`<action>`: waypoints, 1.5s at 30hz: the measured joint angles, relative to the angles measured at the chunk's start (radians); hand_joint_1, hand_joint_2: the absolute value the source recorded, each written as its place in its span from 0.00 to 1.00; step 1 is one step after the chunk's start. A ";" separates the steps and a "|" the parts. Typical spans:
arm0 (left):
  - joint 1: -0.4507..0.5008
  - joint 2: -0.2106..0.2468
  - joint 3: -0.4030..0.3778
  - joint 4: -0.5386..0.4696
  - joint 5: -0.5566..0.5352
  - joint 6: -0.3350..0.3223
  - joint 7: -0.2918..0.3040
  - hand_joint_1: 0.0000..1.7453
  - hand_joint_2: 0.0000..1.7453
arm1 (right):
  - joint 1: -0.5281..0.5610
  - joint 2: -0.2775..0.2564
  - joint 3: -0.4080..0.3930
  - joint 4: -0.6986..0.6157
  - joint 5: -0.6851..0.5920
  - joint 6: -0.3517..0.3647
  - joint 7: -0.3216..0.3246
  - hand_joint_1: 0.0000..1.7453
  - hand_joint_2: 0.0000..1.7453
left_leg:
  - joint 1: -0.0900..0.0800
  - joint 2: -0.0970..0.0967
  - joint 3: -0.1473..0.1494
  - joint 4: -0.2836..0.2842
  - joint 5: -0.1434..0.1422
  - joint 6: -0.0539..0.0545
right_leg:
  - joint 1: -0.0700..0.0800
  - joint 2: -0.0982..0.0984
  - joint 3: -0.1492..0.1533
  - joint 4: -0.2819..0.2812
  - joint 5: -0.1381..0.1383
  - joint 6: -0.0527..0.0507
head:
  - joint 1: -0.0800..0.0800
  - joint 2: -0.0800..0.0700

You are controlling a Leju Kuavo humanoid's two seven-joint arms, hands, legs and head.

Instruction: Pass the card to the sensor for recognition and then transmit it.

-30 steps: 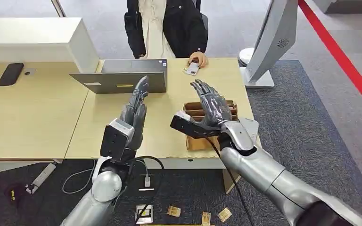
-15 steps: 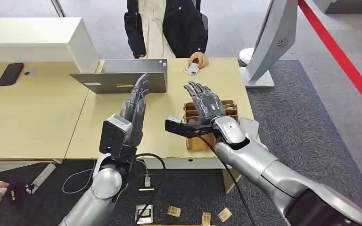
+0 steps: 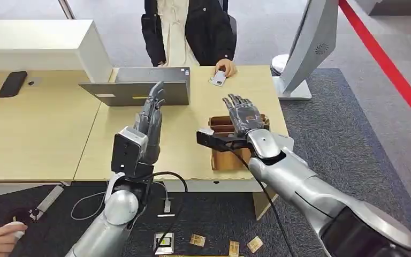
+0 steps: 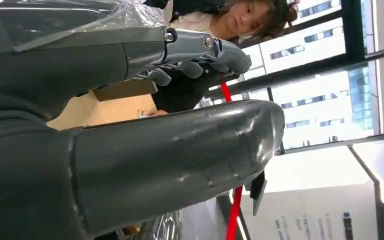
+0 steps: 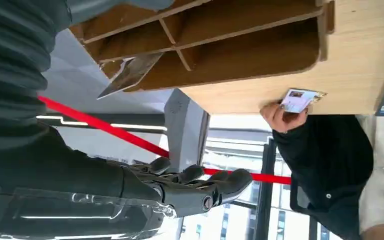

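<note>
Right hand (image 3: 244, 115) hovers over the wooden card rack (image 3: 226, 143) on the bench (image 3: 192, 139), fingers spread, holding nothing; one card (image 5: 130, 74) sits in a rack slot. Left hand (image 3: 151, 121) upright beside the laptop (image 3: 139, 88), fingers straight, empty. A person's hand (image 3: 226, 68) pins another card (image 3: 217, 78) at the bench's far edge.

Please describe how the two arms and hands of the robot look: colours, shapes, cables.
Both arms are smooth silver shells. The left hand and right hand are dark grey, with jointed metallic-looking fingers. A black box-shaped unit sits at each wrist, and black cables run along each forearm.
</note>
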 joint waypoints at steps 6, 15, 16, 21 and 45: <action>0.000 0.003 0.000 -0.001 0.000 0.011 0.003 0.00 0.00 | 0.000 -0.006 -0.001 0.047 0.001 -0.005 0.037 0.00 1.00 | 0.000 0.000 0.000 0.000 0.000 0.000 | 0.000 0.000 0.000 0.000 0.000 0.000 | 0.000 0.000; 0.001 0.010 0.000 -0.001 -0.005 0.026 0.010 0.00 0.00 | 0.000 -0.016 -0.001 0.086 0.007 -0.008 0.062 0.00 1.00 | 0.000 0.000 0.000 0.000 0.000 0.000 | 0.000 0.000 0.000 0.000 0.000 0.000 | 0.000 0.000; 0.001 0.010 0.000 -0.001 -0.006 0.026 0.010 0.00 0.00 | 0.001 -0.018 -0.001 0.089 0.008 -0.010 0.068 0.00 1.00 | 0.000 0.000 0.000 0.000 0.000 0.000 | 0.000 0.000 0.000 0.000 0.000 0.000 | 0.000 0.000; 0.002 0.010 0.000 -0.008 -0.010 0.021 0.019 0.00 0.00 | 0.001 -0.028 -0.003 0.103 0.016 -0.016 0.079 0.00 1.00 | 0.000 0.000 0.000 0.000 0.000 0.000 | 0.000 0.000 0.000 0.000 0.000 0.000 | 0.000 0.000; 0.004 0.010 0.000 -0.010 -0.018 -0.007 0.002 0.00 0.00 | -0.013 -0.035 -0.009 0.111 0.035 -0.032 0.085 0.00 1.00 | 0.000 0.000 0.000 0.000 0.000 0.000 | 0.000 0.000 0.000 0.000 0.000 0.000 | 0.000 0.000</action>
